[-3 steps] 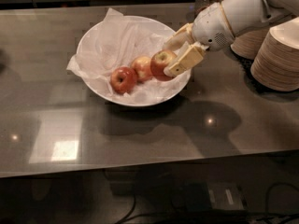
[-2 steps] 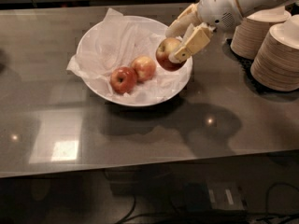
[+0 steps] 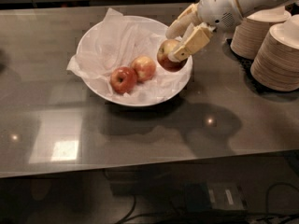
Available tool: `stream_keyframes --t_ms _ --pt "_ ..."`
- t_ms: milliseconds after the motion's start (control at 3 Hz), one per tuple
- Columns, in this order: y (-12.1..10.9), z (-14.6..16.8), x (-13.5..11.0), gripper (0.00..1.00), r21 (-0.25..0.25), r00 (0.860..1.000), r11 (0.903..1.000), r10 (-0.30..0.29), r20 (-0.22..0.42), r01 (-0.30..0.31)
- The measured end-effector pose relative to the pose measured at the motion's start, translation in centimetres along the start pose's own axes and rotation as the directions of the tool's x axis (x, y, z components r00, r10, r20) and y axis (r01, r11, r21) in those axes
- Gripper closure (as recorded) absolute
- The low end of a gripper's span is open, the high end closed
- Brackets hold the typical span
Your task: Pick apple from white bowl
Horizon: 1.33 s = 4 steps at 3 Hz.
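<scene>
The white bowl [image 3: 100,91], wide and lined with crumpled white tissue paper, stands on the grey counter left of centre. Two red-yellow apples lie in it side by side: one [image 3: 123,80] and another [image 3: 144,67]. My gripper [image 3: 174,46] comes in from the upper right. It is shut on a third apple [image 3: 167,59] and holds it lifted above the bowl's right rim, between its two beige fingers [image 3: 195,41].
Stacks of beige paper bowls [image 3: 278,55] stand at the right edge of the counter, close by my arm, with another stack [image 3: 255,31] beyond. The counter's front edge [image 3: 140,164] runs across below. Cables and a box lie on the floor beneath.
My gripper has risen with the apple out of the bowl and now holds it higher, over the right rim. The two other apples have not moved.
</scene>
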State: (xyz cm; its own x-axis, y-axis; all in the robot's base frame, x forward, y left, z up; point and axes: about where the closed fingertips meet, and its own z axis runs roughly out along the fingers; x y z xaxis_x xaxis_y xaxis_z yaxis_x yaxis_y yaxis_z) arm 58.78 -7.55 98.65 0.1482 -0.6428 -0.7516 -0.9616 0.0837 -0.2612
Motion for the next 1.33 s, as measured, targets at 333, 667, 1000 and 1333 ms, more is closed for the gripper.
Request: stream_keyframes --t_ms 333,667,1000,1333 --pt "0.00 0.00 0.00 0.75 0.000 1.000 1.0000 0.000 0.000 0.000" --pt "0.00 0.01 0.00 0.51 0.000 1.000 1.0000 0.000 0.000 0.000" --pt "0.00 0.01 0.00 0.28 0.000 1.000 1.0000 0.000 0.000 0.000" --pt "0.01 0.04 0.01 0.05 -0.001 1.000 1.0000 0.000 0.000 0.000"
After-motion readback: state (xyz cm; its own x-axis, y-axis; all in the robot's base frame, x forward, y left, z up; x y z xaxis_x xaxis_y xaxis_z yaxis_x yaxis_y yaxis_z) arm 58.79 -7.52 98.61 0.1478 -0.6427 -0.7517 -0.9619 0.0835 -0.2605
